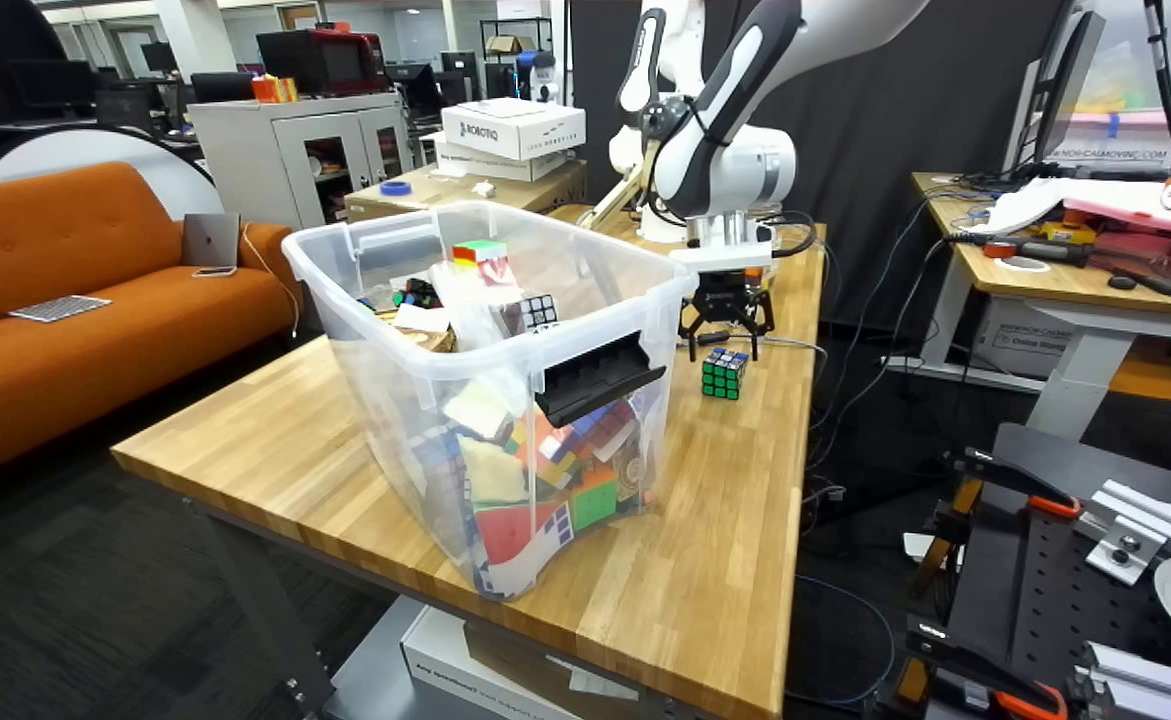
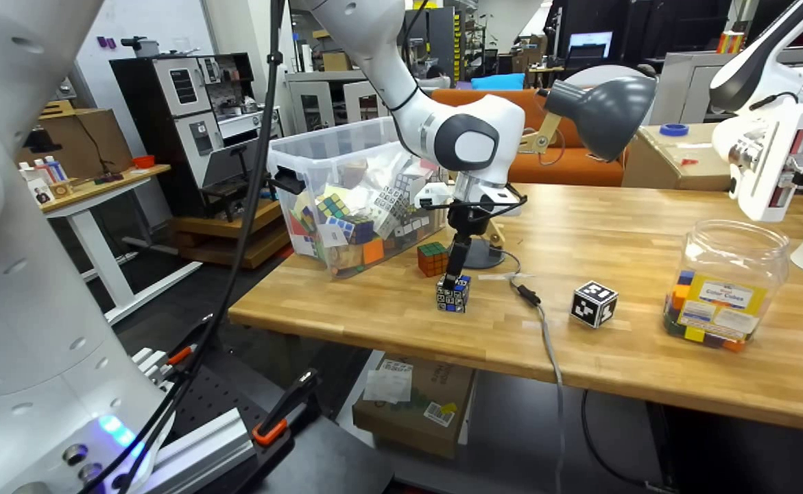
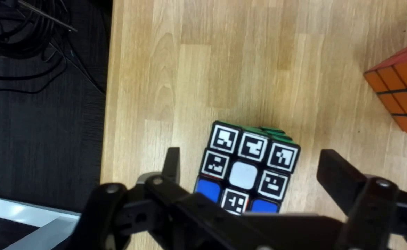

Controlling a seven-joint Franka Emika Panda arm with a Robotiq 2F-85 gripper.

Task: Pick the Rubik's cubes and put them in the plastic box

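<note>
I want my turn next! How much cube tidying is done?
Done: several Rubik's cubes are in the plastic box. Under way: the gripper is open, lined up with the blue-cornered cube but not holding it yet. Left: that cube and the orange-and-green cube, both on the table. The black-and-white cube there may count too.

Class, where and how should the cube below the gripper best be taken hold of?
Likely by two opposite side faces, coming straight down: the cube sits flat on the table, under the open gripper. In the wrist view a jaw stands to either side, with the cube slightly skewed between, so a small turn should square the grip.
</note>
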